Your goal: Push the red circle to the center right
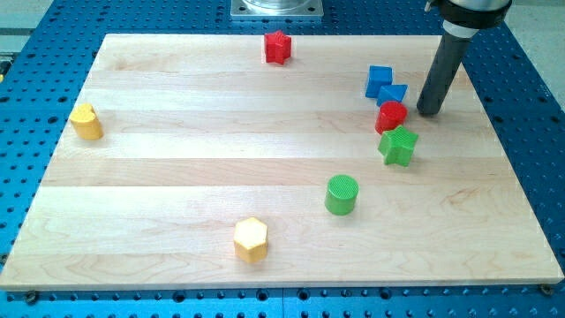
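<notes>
My tip [429, 112] rests on the table [177, 177] just right of the red circle [390, 116] (between blue block [392, 94] and green star [398, 146]); no pincer shows.

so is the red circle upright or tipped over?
Upright. The red circle shows its round flat top face up, sitting level on the board, between the blue block and green star. My tip is beside it.

1 camera looks down at a steep angle from beyond the view's bottom edge, near enough that the table [221, 168] almost fills the frame edge to edge.
</notes>
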Robot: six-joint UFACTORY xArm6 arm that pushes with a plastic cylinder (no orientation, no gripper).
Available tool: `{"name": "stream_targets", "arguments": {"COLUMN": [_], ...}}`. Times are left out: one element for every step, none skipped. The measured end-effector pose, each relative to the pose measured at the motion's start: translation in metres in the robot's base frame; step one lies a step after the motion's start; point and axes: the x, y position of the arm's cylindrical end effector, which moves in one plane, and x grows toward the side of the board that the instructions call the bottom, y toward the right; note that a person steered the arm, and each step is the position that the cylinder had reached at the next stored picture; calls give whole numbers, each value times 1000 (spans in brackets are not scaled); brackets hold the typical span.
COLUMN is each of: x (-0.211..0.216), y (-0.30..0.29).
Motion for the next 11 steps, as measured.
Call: {"name": "stream_targets", "arguments": {"x": [0,0,9,29,28,30,47,47,47,40,32], "y": [-37,-71,-104,-98,-60,-49,2,8,14,21,24]}}
